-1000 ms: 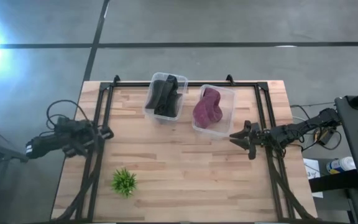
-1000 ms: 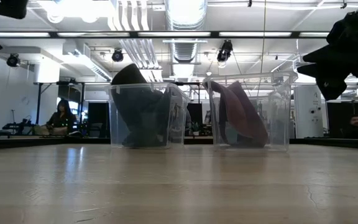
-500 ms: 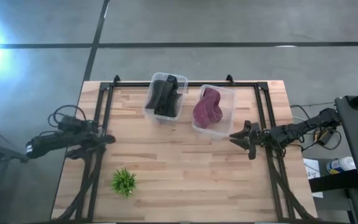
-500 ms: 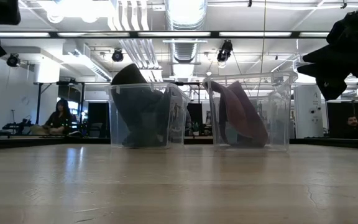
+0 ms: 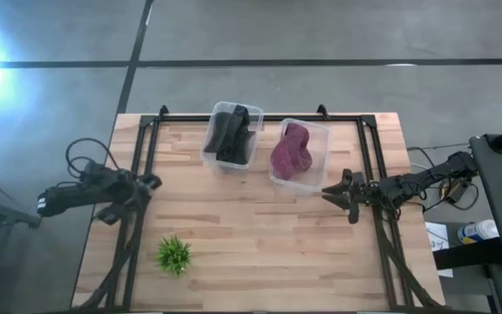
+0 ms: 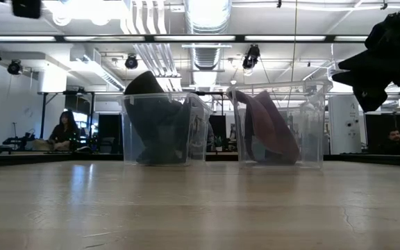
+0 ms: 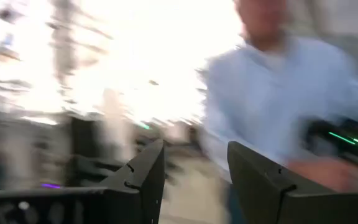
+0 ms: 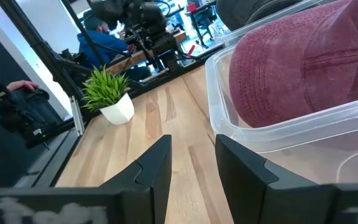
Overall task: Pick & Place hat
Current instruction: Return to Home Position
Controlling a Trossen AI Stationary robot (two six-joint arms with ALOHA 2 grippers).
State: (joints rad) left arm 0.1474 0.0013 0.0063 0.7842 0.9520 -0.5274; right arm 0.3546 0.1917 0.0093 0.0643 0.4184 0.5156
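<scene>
A maroon hat (image 5: 291, 151) sits in a clear bin (image 5: 319, 136) at the table's far middle; in the right wrist view the maroon hat (image 8: 303, 68) fills that bin. A dark hat (image 5: 232, 135) lies in a second clear bin (image 5: 217, 112) to its left. My right gripper (image 5: 326, 192) hovers open just near of the maroon hat's bin, above the table, its fingers apart in the right wrist view (image 8: 191, 163). My left gripper (image 5: 152, 183) hangs open over the table's left edge, its fingers apart in the left wrist view (image 7: 194, 177).
A small potted plant (image 5: 174, 255) stands on the near left of the table. Black frame rails (image 5: 138, 166) run along the left and right sides. A person in a light blue shirt (image 7: 278, 106) shows beyond the table in the left wrist view.
My left arm has swung about at the table's left edge, dipping toward the near side and coming back; its wrist has turned, as the blurred wrist view shows. The right arm and both hats have stayed put.
</scene>
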